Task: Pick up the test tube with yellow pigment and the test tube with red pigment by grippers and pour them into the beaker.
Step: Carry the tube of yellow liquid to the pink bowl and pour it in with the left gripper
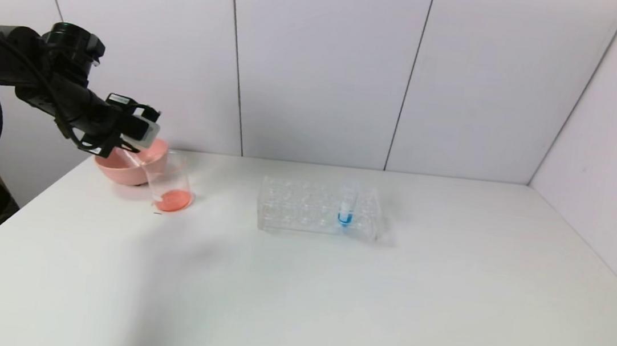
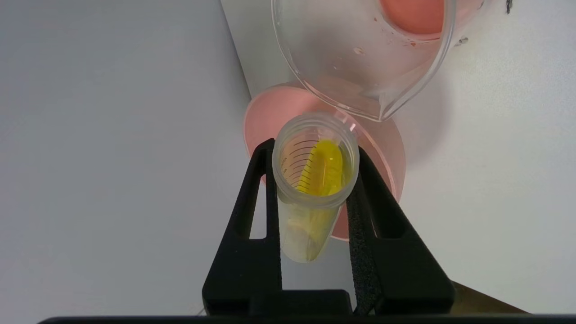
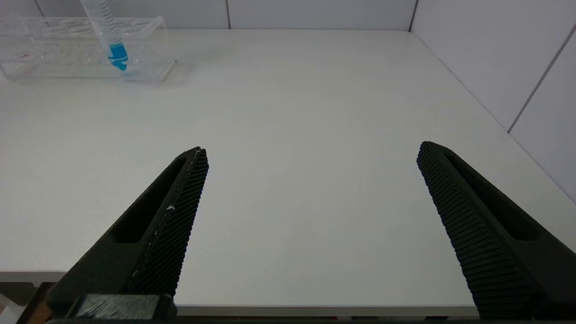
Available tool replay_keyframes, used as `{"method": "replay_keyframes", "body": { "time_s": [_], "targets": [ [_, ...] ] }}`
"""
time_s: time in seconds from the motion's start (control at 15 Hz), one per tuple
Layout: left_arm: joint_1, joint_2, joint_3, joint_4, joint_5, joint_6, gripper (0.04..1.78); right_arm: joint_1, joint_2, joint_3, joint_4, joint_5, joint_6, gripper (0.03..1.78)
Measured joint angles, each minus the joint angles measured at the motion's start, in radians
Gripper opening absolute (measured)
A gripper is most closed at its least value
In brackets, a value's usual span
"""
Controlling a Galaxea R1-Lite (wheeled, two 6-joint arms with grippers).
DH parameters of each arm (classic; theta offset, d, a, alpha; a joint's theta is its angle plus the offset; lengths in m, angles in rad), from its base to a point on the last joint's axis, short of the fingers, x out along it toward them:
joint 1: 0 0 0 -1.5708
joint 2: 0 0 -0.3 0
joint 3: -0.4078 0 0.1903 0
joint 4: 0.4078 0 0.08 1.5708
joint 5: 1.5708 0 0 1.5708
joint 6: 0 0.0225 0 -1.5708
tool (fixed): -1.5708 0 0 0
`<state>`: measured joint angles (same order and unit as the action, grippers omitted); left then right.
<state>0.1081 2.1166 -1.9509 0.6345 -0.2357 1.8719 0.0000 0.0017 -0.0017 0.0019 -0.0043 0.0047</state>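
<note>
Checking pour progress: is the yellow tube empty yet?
Not empty. The test tube with yellow pigment, tipped toward the beaker in the shut left gripper, shows yellow liquid inside.

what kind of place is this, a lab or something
Probably a mock lab bench in a white-panelled test booth: a clear tube rack holding a blue-tipped tube, a beaker with red liquid, and the left gripper tilting a yellow-pigment tube toward it.

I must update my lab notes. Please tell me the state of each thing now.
Left gripper: shut on the yellow test tube, tilted toward the beaker.
Beaker: upright, red-orange liquid at the bottom.
Blue test tube: standing in the tube rack.
Pink bowl: upright behind the beaker.
Right gripper: open, holding nothing.
</note>
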Motion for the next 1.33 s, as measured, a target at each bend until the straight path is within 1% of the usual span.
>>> {"method": "replay_keyframes", "body": {
  "time_s": [1.33],
  "targets": [
    [-0.034, -0.007, 0.006, -0.004, 0.034, -0.005, 0.44, 0.000, 0.000, 0.000, 0.000, 0.000, 0.000, 1.70]
  ]
}}
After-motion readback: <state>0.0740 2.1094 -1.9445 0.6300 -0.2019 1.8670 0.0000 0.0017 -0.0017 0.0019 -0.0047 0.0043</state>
